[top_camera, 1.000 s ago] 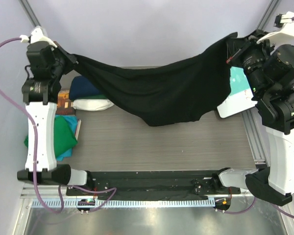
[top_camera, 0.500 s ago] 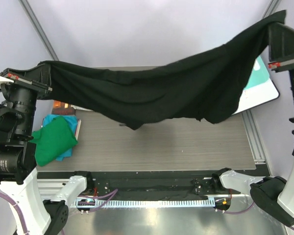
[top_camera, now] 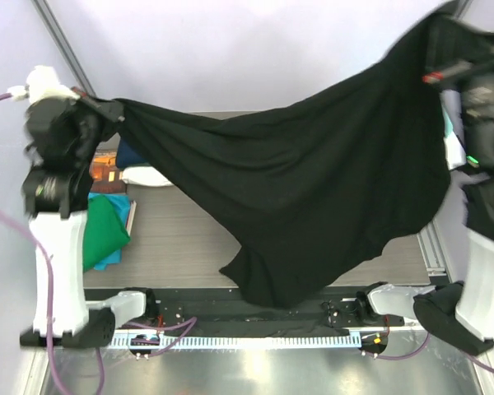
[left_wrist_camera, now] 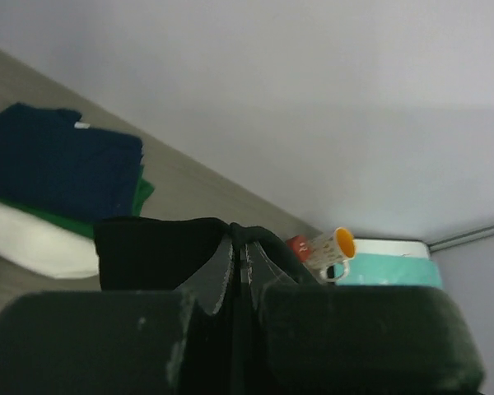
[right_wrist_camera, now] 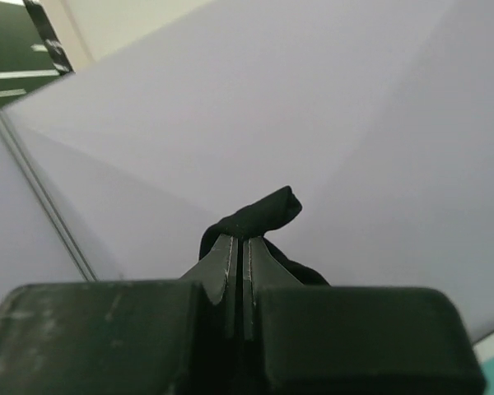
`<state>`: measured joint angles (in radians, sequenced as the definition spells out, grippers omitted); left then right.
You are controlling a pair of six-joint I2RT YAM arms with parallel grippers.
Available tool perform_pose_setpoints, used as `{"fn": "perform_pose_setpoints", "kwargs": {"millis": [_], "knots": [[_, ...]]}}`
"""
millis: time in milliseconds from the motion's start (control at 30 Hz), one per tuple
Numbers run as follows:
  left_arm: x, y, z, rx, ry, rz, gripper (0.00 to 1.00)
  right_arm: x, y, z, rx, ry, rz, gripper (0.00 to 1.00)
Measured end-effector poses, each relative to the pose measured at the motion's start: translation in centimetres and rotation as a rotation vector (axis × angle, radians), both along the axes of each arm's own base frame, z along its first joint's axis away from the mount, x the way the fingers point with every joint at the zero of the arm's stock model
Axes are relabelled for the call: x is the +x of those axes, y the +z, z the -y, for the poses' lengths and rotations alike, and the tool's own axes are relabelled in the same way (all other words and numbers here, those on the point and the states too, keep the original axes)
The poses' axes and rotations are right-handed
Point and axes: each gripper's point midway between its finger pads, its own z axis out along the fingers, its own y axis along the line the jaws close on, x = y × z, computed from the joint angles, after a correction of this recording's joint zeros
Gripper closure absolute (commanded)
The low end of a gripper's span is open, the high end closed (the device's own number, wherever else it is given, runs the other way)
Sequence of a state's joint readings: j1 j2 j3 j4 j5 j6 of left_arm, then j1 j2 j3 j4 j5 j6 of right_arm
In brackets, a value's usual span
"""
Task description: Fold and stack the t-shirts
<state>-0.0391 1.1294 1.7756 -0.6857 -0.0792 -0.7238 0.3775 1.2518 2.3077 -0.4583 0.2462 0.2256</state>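
Black t-shirt point(top_camera: 313, 189) aloft above grey table point(top_camera: 177, 243)

- No text, brand, number or sign can be read in any view.
- Left wrist view: a small red and white patch point(left_wrist_camera: 301, 244) beside an orange-tipped part is too small and blurred to show any lettering.
- Top view: the brown book point(top_camera: 107, 169) at the left of the surface point(top_camera: 173, 234) shows only blurred colours.
- Top view: the black t-shirt point(top_camera: 313, 197) shows plain dark cloth, with nothing legible on it.
- Right wrist view: a dark panel point(right_wrist_camera: 16, 49) at the top left carries pale bars, not legible characters.
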Motion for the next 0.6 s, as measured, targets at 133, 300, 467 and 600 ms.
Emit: {"fn": "perform_pose_setpoints", "kwargs": {"millis": [133,300,467,600], "knots": [[5.3,-7.4,0.3,0.002,-0.005,-0.235,1.00,7.5,-5.8,-2.8,-0.077,-0.010,-0.189,0.99],[9.2,-22.2,1.8,-0.006,-0.078,-0.658,1.00,17.2,-18.5,-6.1,-0.192,0.003,-0.542,0.99],[7.3,-35.4,3.0,0.014,-0.126,-1.048,1.00,20.6,-34.5,-7.2,-0.287,0.031,-0.946,0.99],[6.3,-38.7,3.9,0.037,-0.161,-1.160,1.00,19.5,-39.2,-6.9,-0.315,0.042,-1.081,0.99]]}}
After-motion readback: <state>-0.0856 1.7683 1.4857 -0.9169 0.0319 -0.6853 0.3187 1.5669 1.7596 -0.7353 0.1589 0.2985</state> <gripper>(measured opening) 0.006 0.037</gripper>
